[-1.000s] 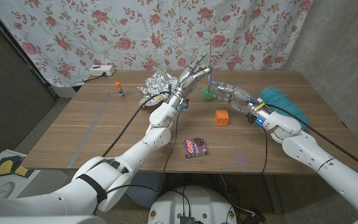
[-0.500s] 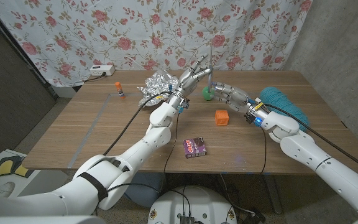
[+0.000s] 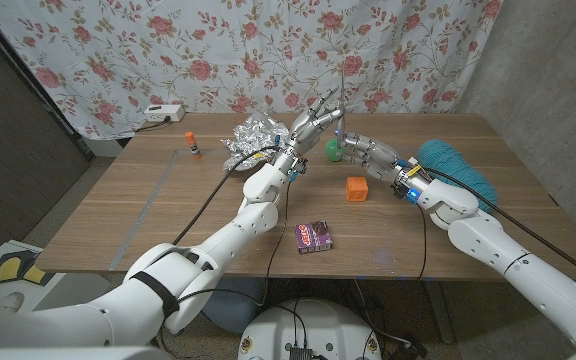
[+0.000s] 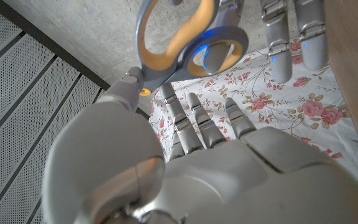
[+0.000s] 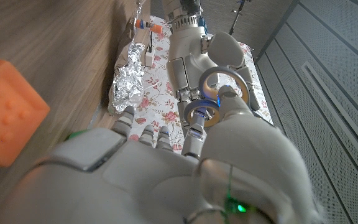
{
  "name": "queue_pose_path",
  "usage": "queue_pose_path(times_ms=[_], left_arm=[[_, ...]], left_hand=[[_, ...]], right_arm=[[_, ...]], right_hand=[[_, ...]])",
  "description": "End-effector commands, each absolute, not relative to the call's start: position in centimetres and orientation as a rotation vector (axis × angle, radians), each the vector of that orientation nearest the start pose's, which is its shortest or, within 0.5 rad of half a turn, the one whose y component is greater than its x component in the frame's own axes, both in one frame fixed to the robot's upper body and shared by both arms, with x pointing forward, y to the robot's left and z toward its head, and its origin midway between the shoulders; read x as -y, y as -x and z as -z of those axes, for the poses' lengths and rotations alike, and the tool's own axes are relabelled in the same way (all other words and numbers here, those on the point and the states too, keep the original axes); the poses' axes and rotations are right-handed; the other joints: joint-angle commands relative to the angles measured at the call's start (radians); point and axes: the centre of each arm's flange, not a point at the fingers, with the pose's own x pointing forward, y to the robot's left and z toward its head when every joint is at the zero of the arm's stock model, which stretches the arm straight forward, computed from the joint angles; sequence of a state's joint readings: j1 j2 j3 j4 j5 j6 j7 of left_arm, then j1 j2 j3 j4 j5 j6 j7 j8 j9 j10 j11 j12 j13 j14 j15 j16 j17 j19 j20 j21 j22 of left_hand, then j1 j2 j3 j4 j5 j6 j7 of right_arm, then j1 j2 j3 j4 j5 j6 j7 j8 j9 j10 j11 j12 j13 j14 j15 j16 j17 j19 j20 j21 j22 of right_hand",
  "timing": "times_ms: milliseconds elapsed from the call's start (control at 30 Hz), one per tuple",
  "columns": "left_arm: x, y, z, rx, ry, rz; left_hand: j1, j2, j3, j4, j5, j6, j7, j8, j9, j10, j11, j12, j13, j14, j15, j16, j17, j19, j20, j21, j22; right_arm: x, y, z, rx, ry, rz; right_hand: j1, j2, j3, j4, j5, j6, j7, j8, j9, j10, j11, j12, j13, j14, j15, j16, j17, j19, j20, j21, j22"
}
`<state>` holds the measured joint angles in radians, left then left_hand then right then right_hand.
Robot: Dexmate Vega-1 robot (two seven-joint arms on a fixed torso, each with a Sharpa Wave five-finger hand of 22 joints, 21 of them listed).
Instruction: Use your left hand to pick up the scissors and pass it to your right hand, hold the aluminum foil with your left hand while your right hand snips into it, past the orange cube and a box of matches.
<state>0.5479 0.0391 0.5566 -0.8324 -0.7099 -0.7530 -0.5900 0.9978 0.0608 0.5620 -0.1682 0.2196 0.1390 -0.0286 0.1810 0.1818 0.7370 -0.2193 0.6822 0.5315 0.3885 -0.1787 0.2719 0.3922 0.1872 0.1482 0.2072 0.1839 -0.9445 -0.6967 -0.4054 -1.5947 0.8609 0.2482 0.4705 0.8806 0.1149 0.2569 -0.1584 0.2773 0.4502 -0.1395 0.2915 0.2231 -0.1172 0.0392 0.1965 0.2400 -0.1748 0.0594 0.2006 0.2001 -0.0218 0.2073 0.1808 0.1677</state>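
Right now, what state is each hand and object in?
Scissors: raised off the table, handles between both hands.
Left hand: holds the scissors.
Right hand: fingers at the handles; grip unclear.
Foil: crumpled, on the table, untouched.
Orange cube: on the table.
Box of matches: lying closed near the table's front edge.
Glue stick: upright, capped.

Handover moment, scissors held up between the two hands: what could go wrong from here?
The scissors sit at the left hand's fingertips, so a release before the right hand grips them could drop them. They would likely fall near the orange cube or the green object below. The hands are close together; fingers could collide.
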Motion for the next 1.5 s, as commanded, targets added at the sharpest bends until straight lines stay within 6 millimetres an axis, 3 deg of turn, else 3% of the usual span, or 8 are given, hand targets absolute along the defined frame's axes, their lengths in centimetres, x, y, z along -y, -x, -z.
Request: queue_pose_path(times_ms=[33, 267, 433, 933, 1500], left_arm=[[-5.0, -63.6, -3.4, 0.961, 0.112, 0.845], [-4.8, -63.6, -3.4, 0.958, 0.105, 0.849], [-4.7, -63.6, -3.3, 0.951, 0.099, 0.854], [-4.5, -63.7, -3.2, 0.946, 0.1, 0.855], [-3.8, -63.5, -1.8, 0.927, 0.129, 0.855]], left_hand=[[0.004, 0.01, 0.003, 0.003, 0.006, 0.0, -0.006, 0.002, 0.002, 0.001, -0.004, 0.003, 0.096, -0.006, -0.006, -0.006, 0.001, -0.001, 0.002, 0.001, 0.005], [0.003, 0.011, 0.002, 0.004, 0.007, 0.0, -0.005, 0.002, 0.002, 0.0, -0.004, 0.002, 0.095, -0.005, -0.005, -0.006, 0.002, -0.002, 0.002, 0.001, 0.005], [0.003, 0.011, 0.002, 0.003, 0.007, -0.001, -0.005, 0.002, 0.002, -0.001, -0.004, 0.002, 0.095, -0.006, -0.005, -0.007, 0.002, -0.002, 0.002, 0.001, 0.005], [0.003, 0.013, 0.0, 0.003, 0.008, -0.001, -0.004, 0.002, 0.002, -0.002, -0.004, 0.004, 0.096, -0.007, -0.003, -0.009, 0.003, -0.002, 0.003, 0.002, 0.005], [0.01, 0.018, -0.001, -0.001, 0.009, -0.001, -0.004, 0.003, 0.002, -0.004, -0.004, 0.004, 0.095, -0.007, -0.005, -0.009, 0.005, -0.003, 0.004, 0.003, 0.005]], right_arm=[[23.4, -57.4, 1.8, 0.627, 0.02, -0.788], [23.2, -57.7, 1.8, 0.624, 0.024, -0.794], [23.2, -57.8, 1.7, 0.624, 0.025, -0.797], [22.8, -57.8, 1.8, 0.62, 0.049, -0.797], [22.1, -57.4, 1.7, 0.626, 0.072, -0.806]], right_hand=[[0.007, 0.002, 0.002, 0.002, -0.002, 0.014, 0.0, -0.002, 0.0, 0.003, -0.004, 0.008, -0.001, -0.057, -0.008, 0.006, 0.001, 0.01, -0.002, 0.008, 0.0], [0.005, 0.006, 0.003, 0.005, -0.007, 0.021, -0.011, -0.004, 0.0, 0.005, -0.02, 0.009, -0.007, -0.057, -0.022, 0.007, 0.001, 0.017, -0.012, 0.01, 0.0], [0.003, 0.005, 0.002, 0.006, -0.011, 0.024, -0.005, -0.006, 0.0, 0.006, -0.01, 0.009, -0.011, -0.055, -0.01, 0.008, 0.001, 0.017, -0.004, 0.008, 0.0], [0.007, 0.0, 0.002, 0.004, -0.021, 0.016, -0.008, -0.017, 0.0, 0.003, -0.019, 0.008, -0.018, -0.056, -0.021, 0.007, 0.0, 0.025, -0.01, 0.009, 0.0], [0.005, -0.017, -0.004, 0.003, -0.036, 0.01, 0.017, -0.026, 0.0, 0.0, 0.003, 0.007, -0.024, -0.058, -0.008, 0.006, 0.0, 0.022, 0.001, 0.005, 0.0]])
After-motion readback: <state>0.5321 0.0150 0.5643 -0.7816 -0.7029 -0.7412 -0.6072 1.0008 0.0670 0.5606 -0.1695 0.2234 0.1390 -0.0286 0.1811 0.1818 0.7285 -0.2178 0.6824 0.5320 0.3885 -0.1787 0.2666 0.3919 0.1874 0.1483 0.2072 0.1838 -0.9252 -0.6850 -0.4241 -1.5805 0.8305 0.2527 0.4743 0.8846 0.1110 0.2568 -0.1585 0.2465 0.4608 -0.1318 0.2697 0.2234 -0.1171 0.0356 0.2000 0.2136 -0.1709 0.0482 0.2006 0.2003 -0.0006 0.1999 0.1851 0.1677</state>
